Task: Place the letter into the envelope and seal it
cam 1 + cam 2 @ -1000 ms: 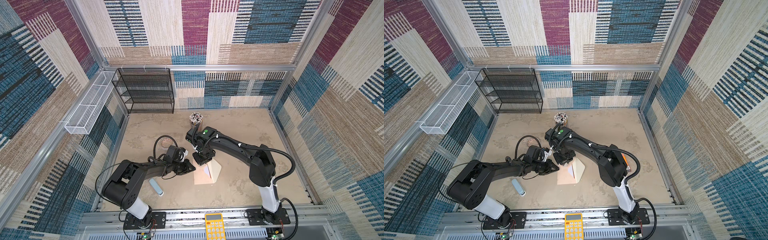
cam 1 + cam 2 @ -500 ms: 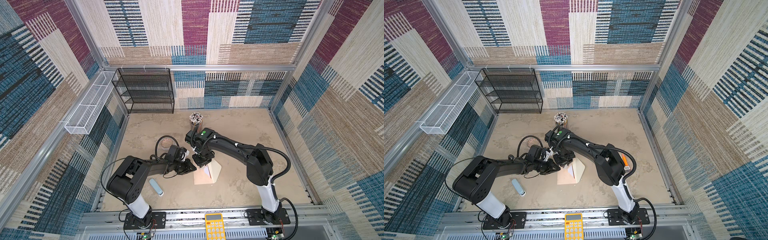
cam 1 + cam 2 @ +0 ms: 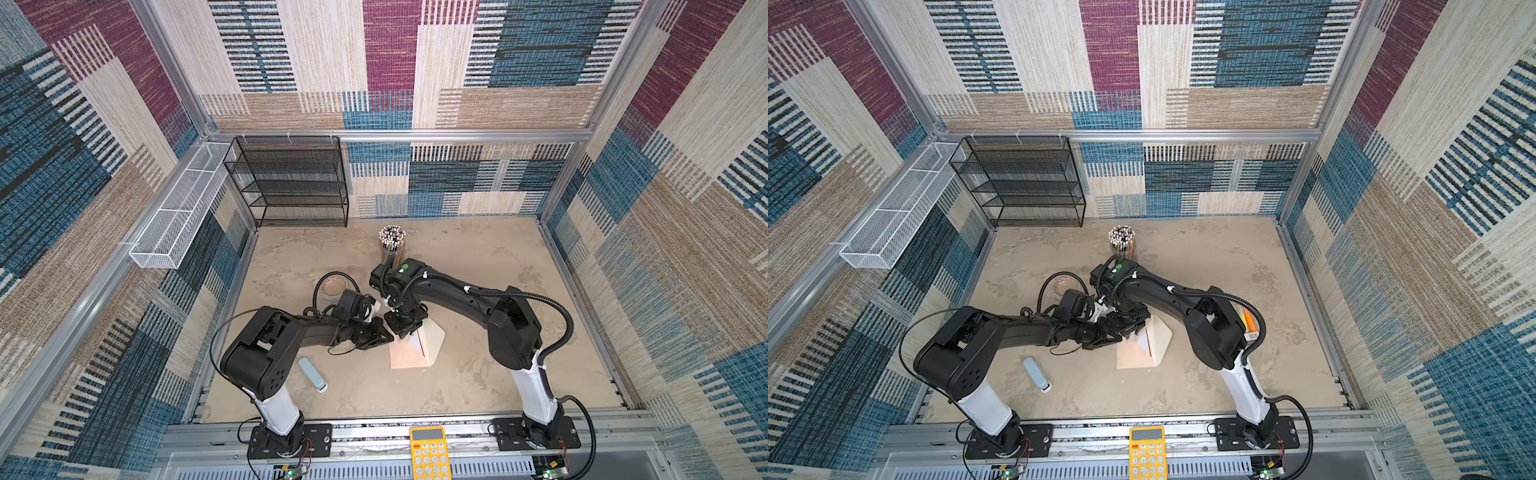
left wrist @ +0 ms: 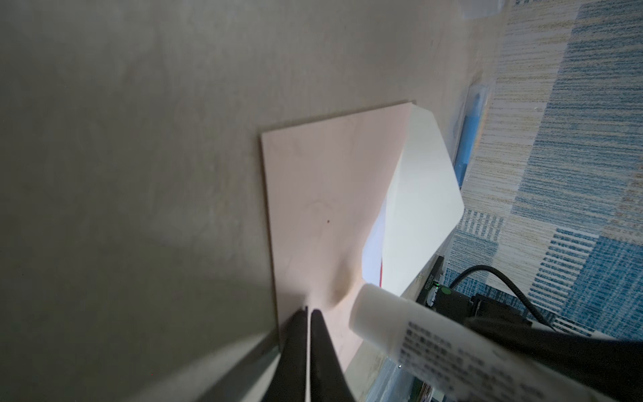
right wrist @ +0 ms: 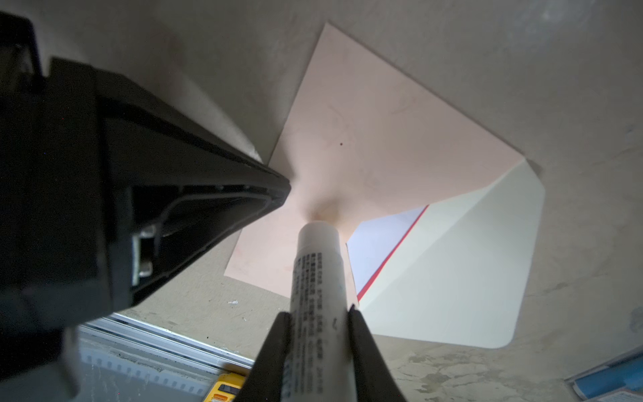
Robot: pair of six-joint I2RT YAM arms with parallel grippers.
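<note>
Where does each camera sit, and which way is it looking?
Top views: high in front, looking down on the table; left arm, right arm visible.
Left wrist: looks along the shut left end effector at the envelope.
Right wrist: looks down the right end effector's glue stick onto the envelope.
Wrists share: envelope, glue stick, letter.

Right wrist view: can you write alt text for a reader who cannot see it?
The right end effector grips a white glue stick whose tip meets the peach face of the envelope. The cream flap is open and the letter shows inside as a white face with a red edge. The left end effector, shut, sits at the envelope's edge.
</note>
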